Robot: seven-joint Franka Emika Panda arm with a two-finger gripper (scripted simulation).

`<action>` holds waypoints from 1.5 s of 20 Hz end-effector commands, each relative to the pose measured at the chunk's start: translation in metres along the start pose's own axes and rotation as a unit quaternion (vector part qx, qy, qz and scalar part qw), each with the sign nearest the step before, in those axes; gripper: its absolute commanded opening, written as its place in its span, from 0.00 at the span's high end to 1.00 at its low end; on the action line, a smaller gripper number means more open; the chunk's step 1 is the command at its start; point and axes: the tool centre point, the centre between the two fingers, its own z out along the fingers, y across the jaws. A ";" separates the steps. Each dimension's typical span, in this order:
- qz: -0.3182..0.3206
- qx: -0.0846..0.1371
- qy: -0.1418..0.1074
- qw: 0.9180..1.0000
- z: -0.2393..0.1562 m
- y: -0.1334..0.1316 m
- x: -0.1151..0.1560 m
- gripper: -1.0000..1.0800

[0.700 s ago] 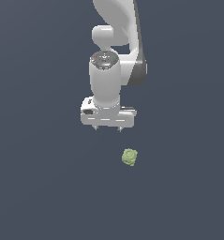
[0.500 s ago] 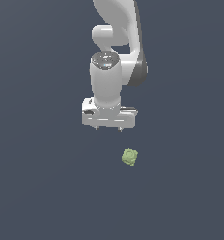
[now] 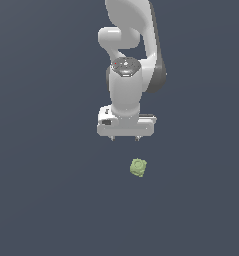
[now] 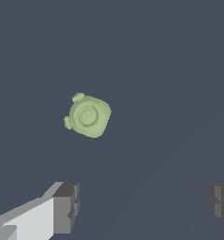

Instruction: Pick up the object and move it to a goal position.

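We are looking at a white arm (image 3: 133,45) reaching down over a plain dark grey desk (image 3: 41,190). Its tool (image 3: 124,138) is pointing straight down, with two short dark fingertips (image 3: 111,138) showing under the white housing.

In the wrist view we are seeing the tool (image 4: 141,206) released: its two grey pads (image 4: 66,206) are standing wide apart with bare desk (image 4: 169,70) between them, and nothing is sitting in the gap.

The block (image 3: 138,167) is lying on the desk, apart from the tool and below it in the exterior view, slightly toward that view's right. It is small, pale green and lumpy. In the wrist view the block (image 4: 88,116) is showing a round raised face with a ring on it and small knobs along one edge. It is lying clear of both pads, outside the gap between them, nearer to the pad that has the white finger behind it.
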 end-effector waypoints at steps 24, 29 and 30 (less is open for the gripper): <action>0.151 -0.014 -0.018 0.988 0.073 -0.049 0.049 0.04; 0.172 -0.018 -0.020 0.985 0.085 -0.057 0.054 0.04; 0.175 -0.019 -0.020 0.984 0.087 -0.058 0.055 0.04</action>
